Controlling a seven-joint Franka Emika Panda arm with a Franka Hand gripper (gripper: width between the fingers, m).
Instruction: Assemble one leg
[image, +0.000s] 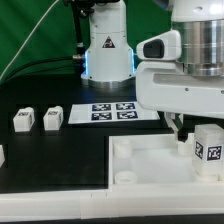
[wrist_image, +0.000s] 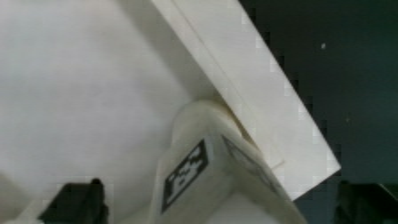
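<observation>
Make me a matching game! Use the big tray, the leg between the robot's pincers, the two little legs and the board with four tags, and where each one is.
Things:
1. tray
2. leg between the jaws
3. two spare legs
4. marker board

Places:
a. on the black table, exterior view's left
b. flat, before the robot's base
c. nearest the camera, biggest piece
d. upright at the tray's rim, exterior view's right

Pairs: 1-c, 2-d, 3-a, 4-b
</observation>
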